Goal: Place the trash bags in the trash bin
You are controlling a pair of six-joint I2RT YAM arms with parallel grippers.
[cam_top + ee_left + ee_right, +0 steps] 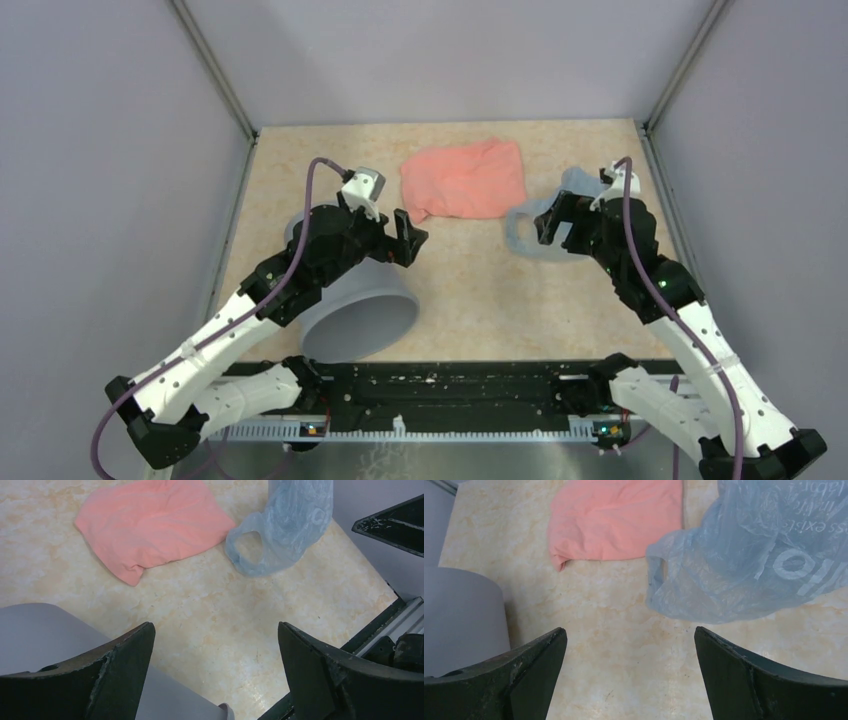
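Both arms are up off the speckled beige table [500,300], and both pincers are released: the left gripper [212,630] has its jaws spread wide with nothing between them, and the right gripper [629,630] is just as wide and just as bare. Right beneath the left pincer sits the plain grey round plastic trash bin [365,310], its smooth wall tucked under that pincer's left finger; whether its mouth faces straight up, I cannot tell. Just ahead of the right pincer, a shade to its right, lies the thin translucent pale-blue crinkly trash bag with white lettering [744,560], flat on the table with a handle loop on the side nearest the jaws. Beyond and to the left of that pincer lies the salmon-pink folded cloth piece [616,517], its edge right against the bag. Here is the danger: a pinch aimed wide could take the pink edge along, and the slick film could slide out of a shallow grip. The bag looks smaller than the bin, but it may still drape over the rim, and the left arm so close above could knock that light bin aside.
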